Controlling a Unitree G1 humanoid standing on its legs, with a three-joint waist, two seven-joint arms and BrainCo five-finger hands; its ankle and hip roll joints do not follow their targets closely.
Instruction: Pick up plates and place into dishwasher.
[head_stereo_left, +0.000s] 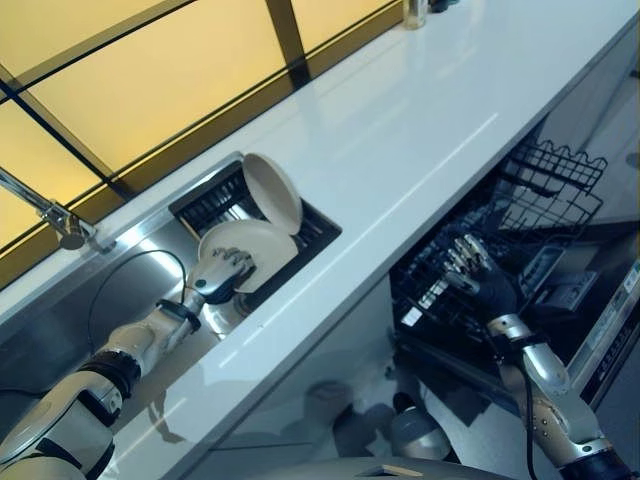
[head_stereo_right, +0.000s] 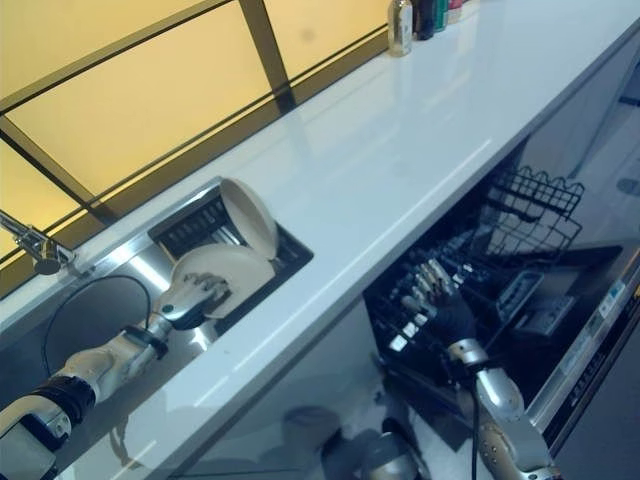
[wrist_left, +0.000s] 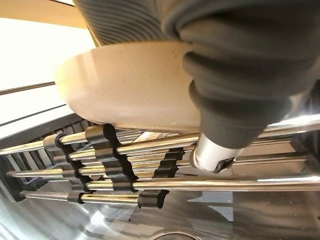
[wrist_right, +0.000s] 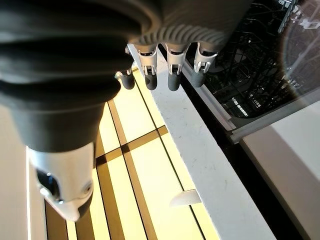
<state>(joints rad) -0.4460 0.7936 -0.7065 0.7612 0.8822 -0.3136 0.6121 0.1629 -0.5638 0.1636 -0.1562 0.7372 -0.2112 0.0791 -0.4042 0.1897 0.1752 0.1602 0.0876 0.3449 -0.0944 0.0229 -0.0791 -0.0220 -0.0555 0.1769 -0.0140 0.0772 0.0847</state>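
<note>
Left hand (head_stereo_left: 222, 275) grips a cream plate (head_stereo_left: 250, 250) on the rack (head_stereo_left: 215, 205) in the sink (head_stereo_left: 120, 290); a second plate (head_stereo_left: 273, 190) stands tilted just behind it. Right of the sink, right hand (head_stereo_left: 478, 272) hangs open over the dishwasher (head_stereo_left: 520, 215).

Plates: two, one (head_stereo_left: 248, 252) lying flat, one (head_stereo_left: 272, 190) standing
Robot hands: two, left (head_stereo_left: 222, 275), right (head_stereo_left: 480, 275)
Bottles: four, far tabletop (head_stereo_right: 400, 25)
Faucet: one (head_stereo_left: 45, 212)
</note>
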